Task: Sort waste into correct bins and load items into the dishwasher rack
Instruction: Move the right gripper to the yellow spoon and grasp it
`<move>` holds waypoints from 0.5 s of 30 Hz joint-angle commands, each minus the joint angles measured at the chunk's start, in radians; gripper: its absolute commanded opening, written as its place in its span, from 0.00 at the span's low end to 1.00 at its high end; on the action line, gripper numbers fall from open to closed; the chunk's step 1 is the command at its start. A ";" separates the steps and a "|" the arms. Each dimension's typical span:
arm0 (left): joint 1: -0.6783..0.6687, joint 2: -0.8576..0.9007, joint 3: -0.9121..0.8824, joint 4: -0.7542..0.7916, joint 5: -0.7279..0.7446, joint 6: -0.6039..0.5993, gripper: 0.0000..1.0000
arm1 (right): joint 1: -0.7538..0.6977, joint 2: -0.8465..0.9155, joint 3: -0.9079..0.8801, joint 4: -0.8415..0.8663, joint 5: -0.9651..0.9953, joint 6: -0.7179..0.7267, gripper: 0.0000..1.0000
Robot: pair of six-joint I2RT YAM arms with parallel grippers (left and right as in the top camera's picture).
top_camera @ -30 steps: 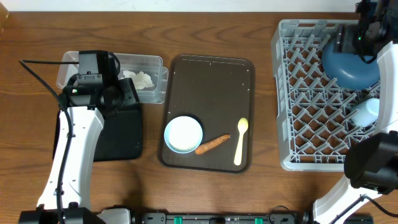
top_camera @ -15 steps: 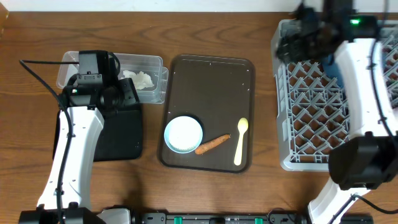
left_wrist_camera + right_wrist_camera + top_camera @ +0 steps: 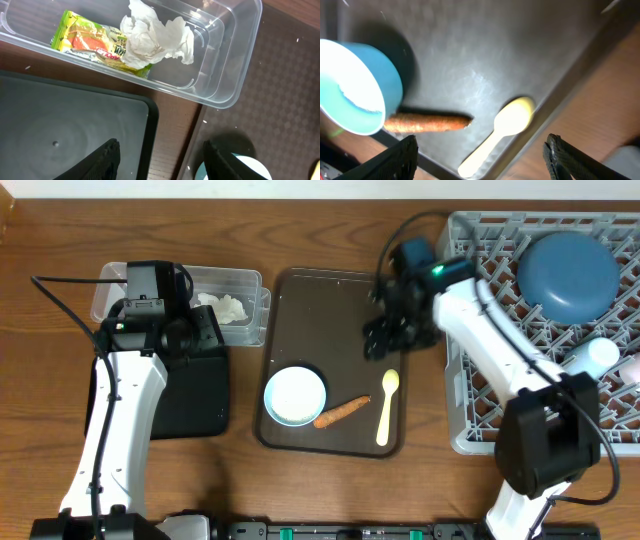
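Observation:
The white-and-light-blue bowl (image 3: 295, 395), orange carrot stick (image 3: 342, 411) and pale yellow spoon (image 3: 386, 407) lie at the near end of the brown tray (image 3: 335, 320). My right gripper (image 3: 385, 340) hangs open and empty above that tray, just behind the spoon. In the right wrist view the spoon (image 3: 502, 130) and carrot stick (image 3: 427, 122) show between the open fingers of my right gripper (image 3: 485, 162). White tissue (image 3: 155, 37) and the yellow-green wrapper (image 3: 85, 40) lie in the clear tub (image 3: 235, 55). My left gripper (image 3: 162, 162) is open and empty over the black tray's (image 3: 65, 135) edge.
The grey dishwasher rack (image 3: 490, 380) stands at the right, holding the dark blue plate (image 3: 568, 275), a light blue cup (image 3: 590, 358) and a pink cup (image 3: 632, 365). The clear tub (image 3: 255, 290) and black tray (image 3: 190, 400) sit left of the brown tray.
My right arm has swung left from over the rack to above the brown tray, uncovering the plate and cups. The left arm has stayed put.

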 commanded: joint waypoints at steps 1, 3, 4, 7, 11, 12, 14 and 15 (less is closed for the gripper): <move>0.002 -0.006 0.005 0.000 -0.013 -0.010 0.56 | 0.040 -0.006 -0.074 0.031 0.035 0.124 0.79; 0.002 -0.006 0.005 0.000 -0.013 -0.010 0.56 | 0.056 -0.006 -0.112 0.065 0.039 0.135 0.78; 0.002 -0.006 0.005 0.000 -0.013 -0.010 0.56 | 0.061 -0.006 -0.127 0.081 0.047 0.146 0.77; 0.002 -0.006 0.005 0.000 -0.013 -0.010 0.56 | 0.075 -0.006 -0.166 0.127 0.140 0.206 0.77; 0.002 -0.006 0.005 0.000 -0.013 -0.009 0.56 | 0.083 -0.006 -0.197 0.172 0.262 0.267 0.76; 0.002 -0.006 0.005 0.000 -0.013 -0.010 0.56 | 0.083 -0.006 -0.204 0.181 0.272 0.274 0.76; 0.002 -0.006 0.004 0.000 -0.013 -0.009 0.56 | 0.083 -0.006 -0.217 0.198 0.273 0.280 0.76; 0.002 -0.006 0.003 0.000 -0.013 -0.010 0.56 | 0.083 -0.005 -0.222 0.200 0.273 0.280 0.76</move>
